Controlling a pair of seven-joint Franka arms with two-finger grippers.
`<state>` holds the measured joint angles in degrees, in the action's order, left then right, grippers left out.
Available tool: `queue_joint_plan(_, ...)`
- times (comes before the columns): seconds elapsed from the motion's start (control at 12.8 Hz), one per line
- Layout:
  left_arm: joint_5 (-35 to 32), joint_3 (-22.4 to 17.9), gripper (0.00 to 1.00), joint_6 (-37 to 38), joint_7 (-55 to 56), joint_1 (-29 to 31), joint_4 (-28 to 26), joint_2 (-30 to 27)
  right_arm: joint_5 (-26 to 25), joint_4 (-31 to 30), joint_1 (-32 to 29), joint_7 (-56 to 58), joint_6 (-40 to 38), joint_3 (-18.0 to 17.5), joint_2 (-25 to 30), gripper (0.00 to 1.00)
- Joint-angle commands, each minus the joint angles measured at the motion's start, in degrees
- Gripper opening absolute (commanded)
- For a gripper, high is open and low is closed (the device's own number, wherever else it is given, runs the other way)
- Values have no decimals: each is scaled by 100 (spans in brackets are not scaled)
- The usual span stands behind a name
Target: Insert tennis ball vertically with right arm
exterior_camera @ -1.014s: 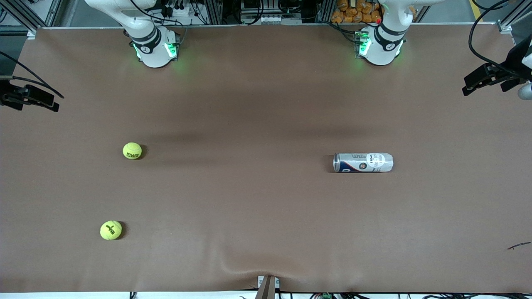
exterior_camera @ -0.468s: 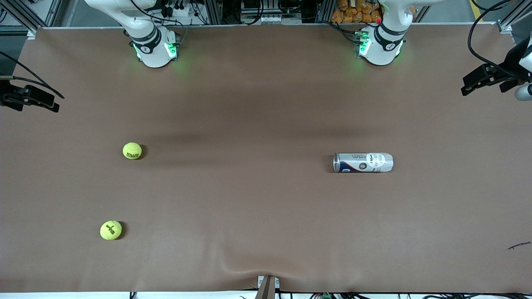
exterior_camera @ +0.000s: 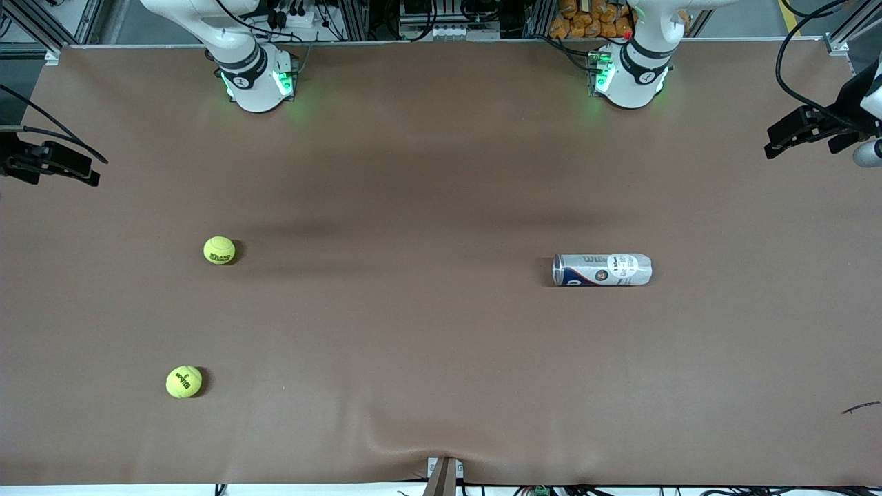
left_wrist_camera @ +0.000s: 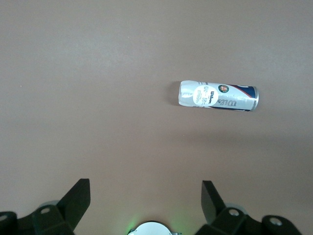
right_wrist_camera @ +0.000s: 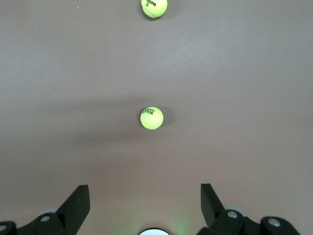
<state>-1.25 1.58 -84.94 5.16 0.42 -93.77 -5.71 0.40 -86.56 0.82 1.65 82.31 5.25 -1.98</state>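
Basically nothing's done yet. The tennis ball (exterior_camera: pixel 219 250) nearer the right arm sits loose at left-middle of the front view, and a second ball (exterior_camera: pixel 184 381) lies lower left, both untouched. The can (exterior_camera: pixel 601 269) lies on its side right of center, long axis running across the frame, so I'd guess it needs standing up first. Which end is its mouth, I can't tell. Right gripper (right_wrist_camera: pixel 145 208) and left gripper (left_wrist_camera: pixel 146 205) both hang wide open, empty, high over the surface (exterior_camera: pixel 413 331).

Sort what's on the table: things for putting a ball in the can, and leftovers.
For the job:
tennis ball
second tennis ball, nearer the front camera
ball can, lying on its side
right gripper, open

Leftovers:
left gripper, open, waiting
small dark scrap
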Motion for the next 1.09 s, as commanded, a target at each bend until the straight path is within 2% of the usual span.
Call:
queue_joint_plan(0.0,37,18,100,74,-121,55,8,-1,-92,-45,24,64,13,11,67,100)
queue_joint_plan(0.47,2,53,100,-119,-121,-15,-220,43,-93,-45,50,64,13,11,67,100)
queue_joint_plan(1.01,-305,1115,100,-1261,-243,-147,-984,544,-93,-46,59,46,22,2,67,100)
